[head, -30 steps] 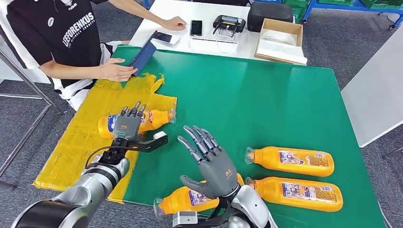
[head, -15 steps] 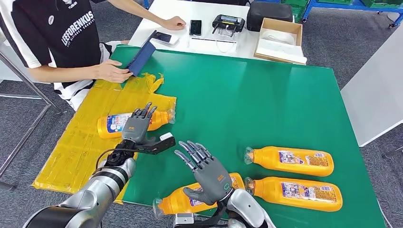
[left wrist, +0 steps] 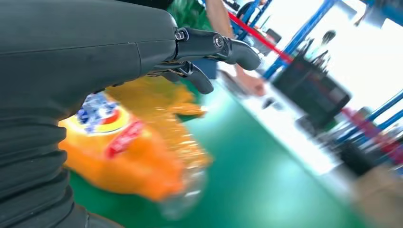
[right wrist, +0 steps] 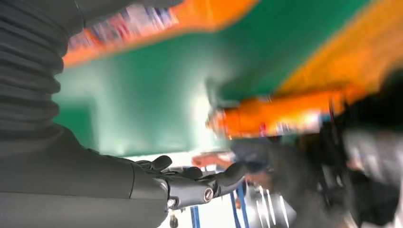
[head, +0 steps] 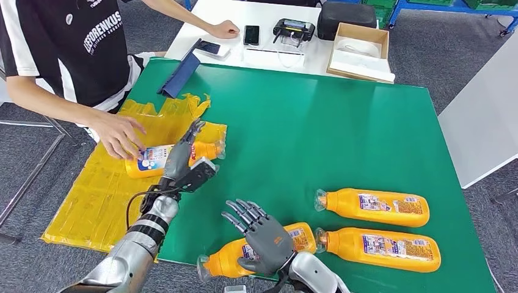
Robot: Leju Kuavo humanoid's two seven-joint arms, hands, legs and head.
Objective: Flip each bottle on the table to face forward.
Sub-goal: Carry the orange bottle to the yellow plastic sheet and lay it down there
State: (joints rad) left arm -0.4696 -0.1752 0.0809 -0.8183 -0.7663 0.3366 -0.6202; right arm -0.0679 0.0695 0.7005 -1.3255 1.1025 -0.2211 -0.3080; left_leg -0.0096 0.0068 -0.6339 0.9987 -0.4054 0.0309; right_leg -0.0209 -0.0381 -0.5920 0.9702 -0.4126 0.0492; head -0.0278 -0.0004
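The robot's left hand (head: 181, 160) is hovering open over the orange plastic bottle (head: 160, 157) lying on the yellow sheet (head: 104, 189), gripping nothing. A person's hand (head: 120, 135) is touching that bottle too. The right hand (head: 264, 235) is hanging open above another orange bottle (head: 256, 254), probably lining up a flip.

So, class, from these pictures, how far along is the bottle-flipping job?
Looks done: the leftmost bottle shows its colourful label; the left hand is open over it, and a person's hand touches it. In hand: the right hand hovers open above the near bottle. Left: upper right bottle and lower right bottle.
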